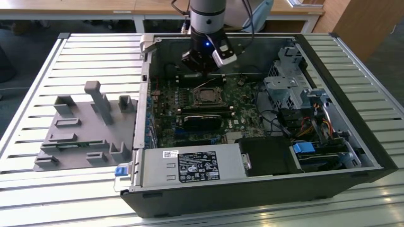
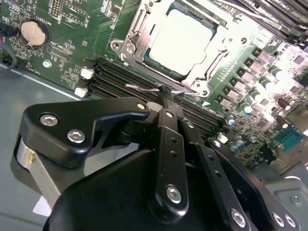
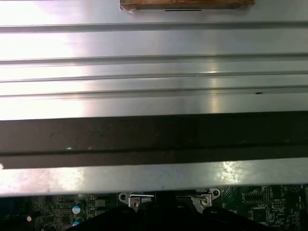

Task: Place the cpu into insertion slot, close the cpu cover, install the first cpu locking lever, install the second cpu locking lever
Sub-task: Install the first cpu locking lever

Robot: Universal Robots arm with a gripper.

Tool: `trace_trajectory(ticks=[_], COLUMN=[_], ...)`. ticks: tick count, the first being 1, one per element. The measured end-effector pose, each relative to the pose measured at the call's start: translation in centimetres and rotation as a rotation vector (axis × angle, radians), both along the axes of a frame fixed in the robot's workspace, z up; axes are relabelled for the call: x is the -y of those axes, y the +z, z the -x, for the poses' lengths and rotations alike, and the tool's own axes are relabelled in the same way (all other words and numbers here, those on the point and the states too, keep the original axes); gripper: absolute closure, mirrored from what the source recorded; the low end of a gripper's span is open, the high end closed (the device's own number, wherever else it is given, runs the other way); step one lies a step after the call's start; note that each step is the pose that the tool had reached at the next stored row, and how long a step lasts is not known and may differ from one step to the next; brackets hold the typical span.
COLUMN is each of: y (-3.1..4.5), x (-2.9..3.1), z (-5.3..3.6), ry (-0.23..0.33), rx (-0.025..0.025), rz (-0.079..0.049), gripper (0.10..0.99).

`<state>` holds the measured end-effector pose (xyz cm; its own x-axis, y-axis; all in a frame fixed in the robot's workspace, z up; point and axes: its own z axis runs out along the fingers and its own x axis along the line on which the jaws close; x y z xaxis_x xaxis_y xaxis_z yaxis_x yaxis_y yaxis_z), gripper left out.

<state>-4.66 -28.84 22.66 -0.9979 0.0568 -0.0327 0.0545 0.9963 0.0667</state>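
In the second wrist view, the black gripper [image 2: 166, 96] pinches shut on a thin wire locking lever [image 2: 144, 88] beside the silver-grey square cpu [image 2: 185, 41], which sits in its metal-framed insertion slot [image 2: 144, 57] at upper centre.

The exterior view looks down at a slant from above, standing well off, and takes in the whole open computer case [image 1: 252, 118] on the slatted table [image 1: 94, 56], with the arm entering at the frame's top centre. The second wrist view sits close behind the gripper [image 2: 166, 91], facing along it onto the green circuit board [image 2: 72, 33]. The first wrist view faces the case wall [image 3: 154, 134] at close range. Both wrist views share the board.
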Motion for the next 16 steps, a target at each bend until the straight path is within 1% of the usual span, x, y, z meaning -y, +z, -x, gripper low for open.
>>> trace_trajectory(ticks=[16], y=[-0.22], x=[-0.03], z=[-0.65], ry=[0.0], rx=[0.0002], rz=[0.0], gripper=[0.98])
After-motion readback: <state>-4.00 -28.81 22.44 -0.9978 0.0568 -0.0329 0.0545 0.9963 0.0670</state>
